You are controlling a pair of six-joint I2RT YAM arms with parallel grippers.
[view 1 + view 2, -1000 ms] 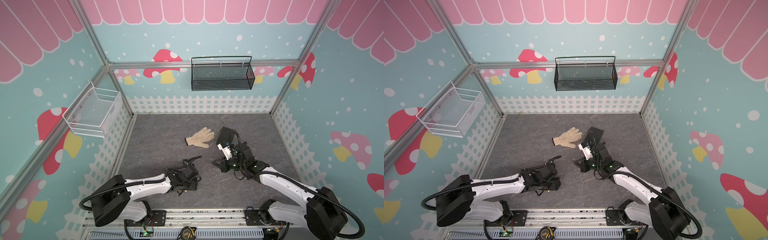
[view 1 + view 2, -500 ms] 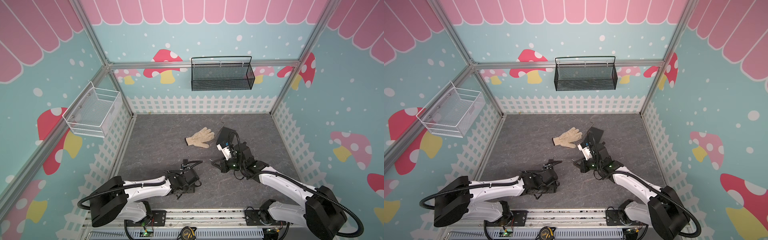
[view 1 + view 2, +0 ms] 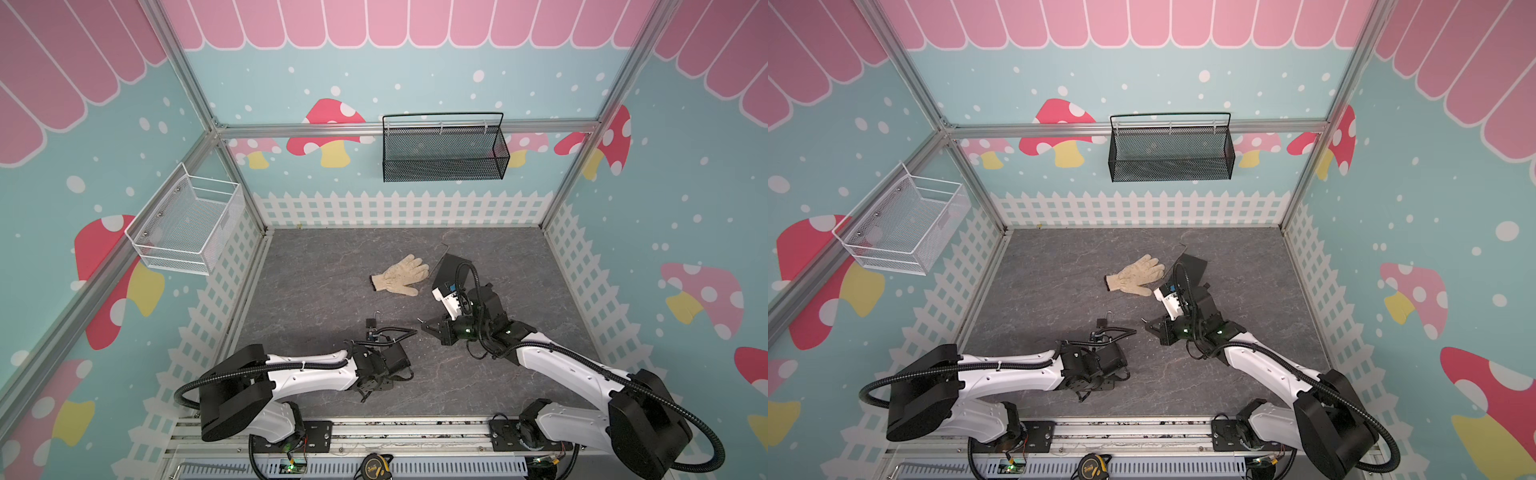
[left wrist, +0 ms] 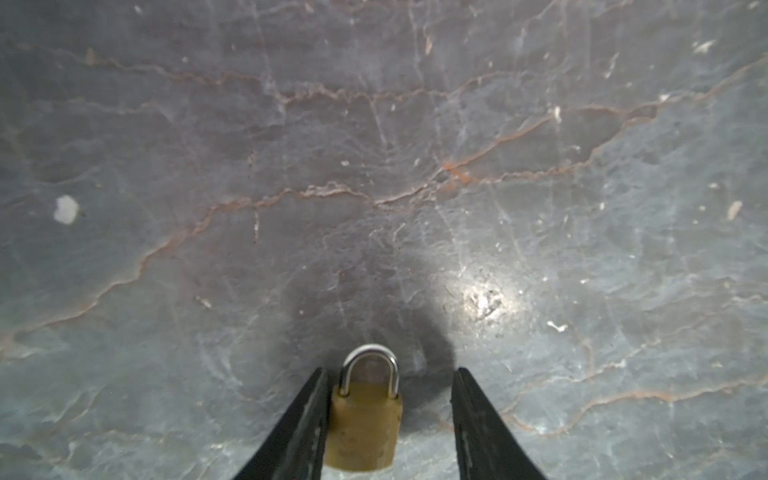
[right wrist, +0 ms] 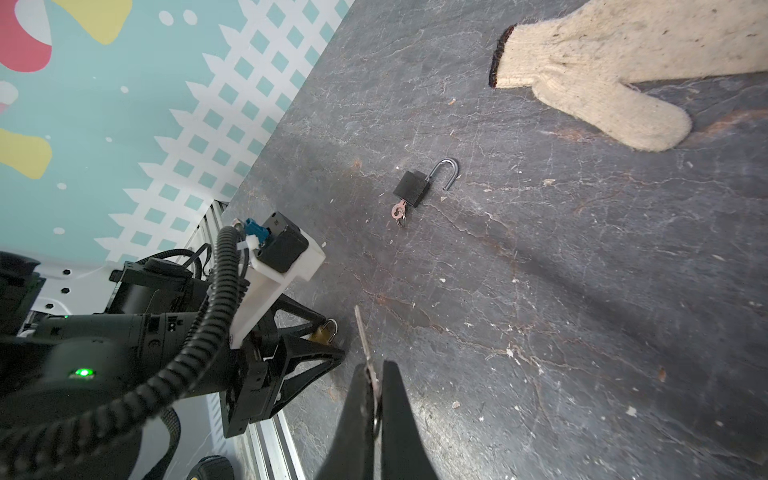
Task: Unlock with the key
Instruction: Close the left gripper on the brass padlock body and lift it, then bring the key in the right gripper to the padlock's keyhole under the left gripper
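- Glove [image 3: 401,274]: cream knitted fabric with a dark edge at the cuff, lying flat. All positions below are given relative to it.
- Work surface [image 4: 374,166]: grey, slate-like sheet with a matt finish, rust-coloured veins and pale specks.
- Brass padlock [image 4: 363,419]: squarish, dull yellow-metal body with a polished steel U-shaped shackle, both ends seated in the body. It sits well apart from the glove, farther from it than any other item listed, between the fingers of the left gripper [image 4: 390,372].
- Left gripper: black, tapered, matt fingers. The jaws stand part-way apart and straddle the brass padlock. One finger touches the side of the body; the other stands clear of it with a visible gap.
- Right gripper [image 5: 376,365]: black wedge-shaped fingers, pressed together on the head of the key [image 5: 362,332].
- Key: thin, flat, silver-grey blade projecting past the fingertips toward the brass padlock without touching it. It is nearer the glove than the brass padlock is, and apart from the glove.
- Black padlock [image 5: 411,189]: square matt-black body with a steel shackle swung open into a hook shape. A second key [image 5: 399,212], copper-toned with a small ring, sits in its base. It lies between the glove's cuff and the left gripper, apart from both.
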